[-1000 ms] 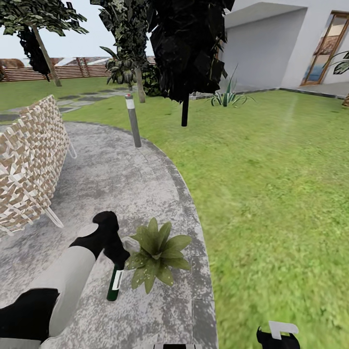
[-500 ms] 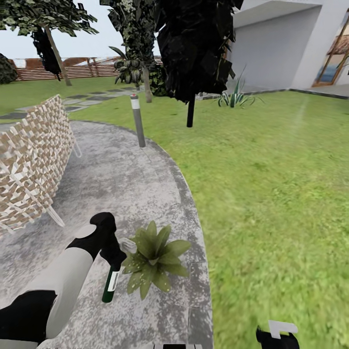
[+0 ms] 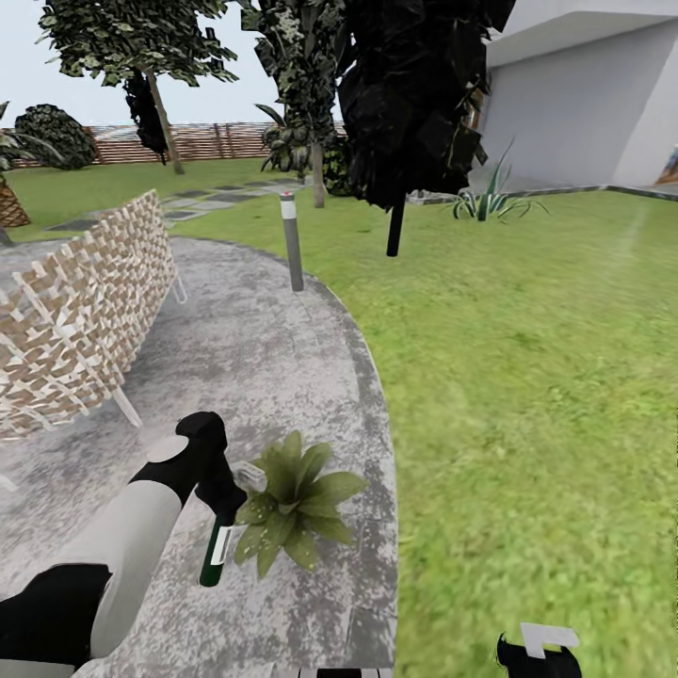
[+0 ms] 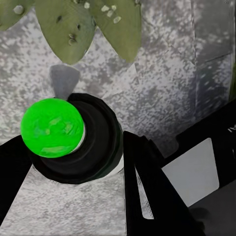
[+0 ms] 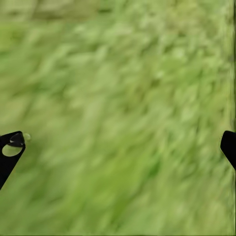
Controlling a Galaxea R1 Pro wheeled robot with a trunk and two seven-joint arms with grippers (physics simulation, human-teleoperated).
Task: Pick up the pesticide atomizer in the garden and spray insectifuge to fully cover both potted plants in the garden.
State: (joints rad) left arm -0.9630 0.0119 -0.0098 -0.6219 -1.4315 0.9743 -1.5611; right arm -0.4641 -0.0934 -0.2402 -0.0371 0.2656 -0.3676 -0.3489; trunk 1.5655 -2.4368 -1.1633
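On the grey paved patio (image 3: 264,358), a potted plant (image 3: 294,501) spreads its pointed green leaves low to the ground. My left gripper (image 3: 224,494) is shut on the pesticide atomizer (image 3: 216,550), a dark green bottle with a white label hanging tilted just left of the plant, its pale nozzle (image 3: 250,476) pointing at the leaves. In the left wrist view the black fingers (image 4: 147,187) clamp the atomizer (image 4: 88,147), which shows a bright green round end, beside the plant's speckled leaves (image 4: 73,24). My right gripper (image 3: 537,650) is open over the lawn (image 5: 118,98), its fingertips (image 5: 11,147) far apart.
A woven lattice seat (image 3: 85,311) stands to the left on the patio. A grey bollard light (image 3: 292,240) and a dark tree (image 3: 414,94) rise ahead. Lawn (image 3: 527,377) stretches right to a white house (image 3: 574,113). The slat fence (image 3: 207,141) and stepping stones (image 3: 198,202) lie far behind.
The whole picture has slid to the right, so the camera has turned left. My left gripper still holds the atomizer beside the plant; the right gripper stays put.
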